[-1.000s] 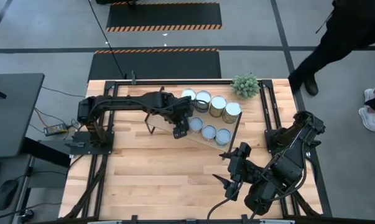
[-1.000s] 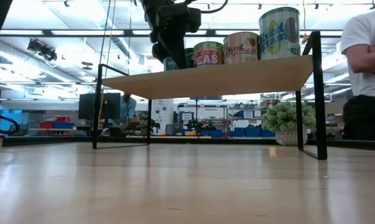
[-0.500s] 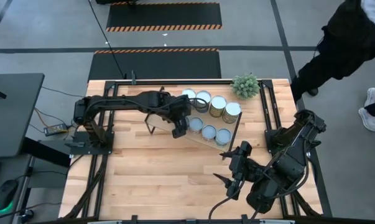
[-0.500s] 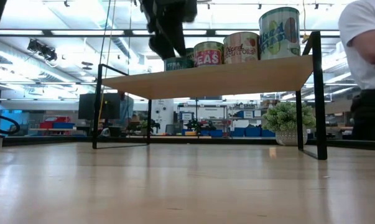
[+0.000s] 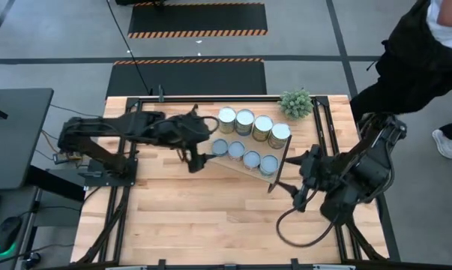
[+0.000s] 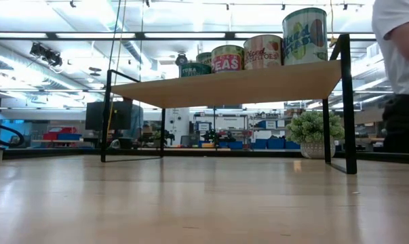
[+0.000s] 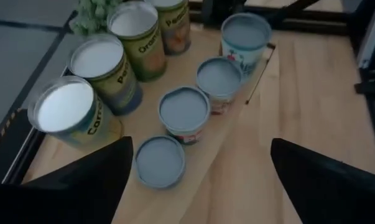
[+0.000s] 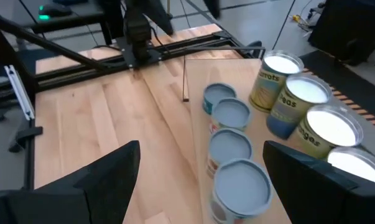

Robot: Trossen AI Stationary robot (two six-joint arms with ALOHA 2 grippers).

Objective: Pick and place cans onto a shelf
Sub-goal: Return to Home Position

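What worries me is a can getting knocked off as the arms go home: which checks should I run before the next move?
1. All eight cans upright on the shelf: ok.
2. Left gripper open, empty, beside the shelf's edge, off the cans: ok.
3. Right gripper open, empty, off the shelf's corner, away from the cans: ok.
4. Potted plant upright beside the shelf: ok.
5. Person stands close to the table on the right arm's side; clear of that arm's path: cannot tell.
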